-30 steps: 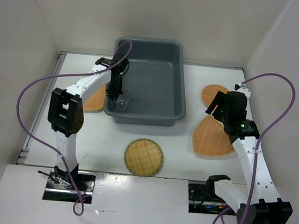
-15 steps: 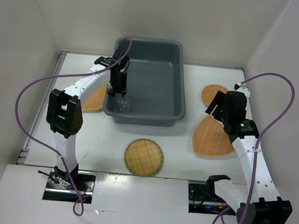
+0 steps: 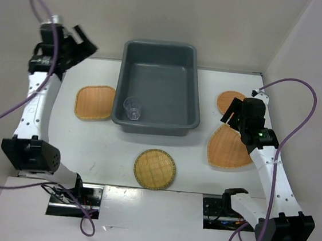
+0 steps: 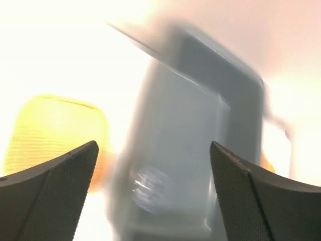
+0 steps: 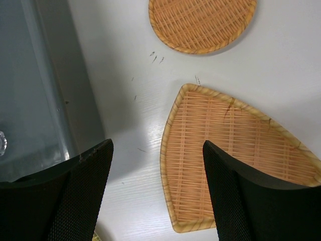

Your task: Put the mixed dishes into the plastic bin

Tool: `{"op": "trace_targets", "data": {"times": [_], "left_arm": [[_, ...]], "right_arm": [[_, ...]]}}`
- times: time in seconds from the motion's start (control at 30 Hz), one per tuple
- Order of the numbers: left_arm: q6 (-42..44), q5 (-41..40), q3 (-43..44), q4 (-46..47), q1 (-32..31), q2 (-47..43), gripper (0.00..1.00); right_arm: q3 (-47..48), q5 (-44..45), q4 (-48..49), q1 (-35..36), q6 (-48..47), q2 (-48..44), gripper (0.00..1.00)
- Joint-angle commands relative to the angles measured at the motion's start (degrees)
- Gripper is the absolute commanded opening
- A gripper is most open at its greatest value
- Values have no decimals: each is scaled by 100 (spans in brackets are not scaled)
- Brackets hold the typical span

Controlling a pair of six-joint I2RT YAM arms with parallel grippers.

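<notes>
The dark grey plastic bin (image 3: pixel 167 92) stands at the table's middle back. A clear cup (image 3: pixel 132 108) stands free in its near left corner. Of the mixed dishes, a rounded-square woven plate (image 3: pixel 94 102) lies left of the bin, a round one (image 3: pixel 155 169) in front of it. A fan-shaped plate (image 3: pixel 229 146) and a second round plate (image 3: pixel 230 100) lie to the right. My left gripper (image 3: pixel 87 41) is open and empty, raised high at the far left. Its blurred view shows the bin (image 4: pixel 210 100) and cup (image 4: pixel 150 188) far below. My right gripper (image 5: pixel 158 196) hangs open over the fan-shaped plate's (image 5: pixel 235 150) left edge.
White walls close in the table on the left, back and right. Purple cables loop from both arms. In the right wrist view the bin's wall (image 5: pixel 65 90) is at the left and the round plate (image 5: pixel 203 22) at the top.
My left gripper opened and let go of the cup inside the bin, then swung up and away to the far left. The right arm has not moved.
</notes>
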Motion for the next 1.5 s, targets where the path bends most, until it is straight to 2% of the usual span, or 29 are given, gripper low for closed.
{"op": "trace_targets", "data": {"times": [0.0, 0.17, 0.4, 0.53, 0.73, 0.93, 1.07, 1.23, 1.33, 1.47], "left_arm": [[-554, 0, -1054, 670, 848, -308, 96], [-502, -303, -1907, 942, 1559, -433, 86], [-1134, -162, -3874, 2040, 2114, -485, 88], [-1283, -460, -4412, 2225, 2115, -485, 90], [-1881, -329, -5361, 2911, 2115, -485, 90], [-2233, -250, -5793, 3245, 2115, -205, 85], [-2505, -136, -6004, 3832, 2115, -90, 82], [-2681, -4, -6136, 4212, 2115, 226, 61], [-2813, 49, -6189, 4414, 2115, 419, 59], [-2954, 49, -6408, 4703, 2115, 481, 48]], "right_arm": [[-55, 17, 209, 101, -62, -68, 77], [-55, 17, 209, 154, -62, -68, 77], [-55, 78, 209, 260, -62, -68, 77], [-55, 140, 209, 312, -62, -15, 77], [-108, 140, 209, 365, -62, -15, 77], [-108, 140, 209, 365, -62, 38, 77], [-55, 140, 209, 365, -114, 91, 77], [-2, 192, 209, 365, -114, 214, 77], [50, 192, 209, 365, -114, 275, 77], [103, 253, 209, 365, -114, 328, 77]]}}
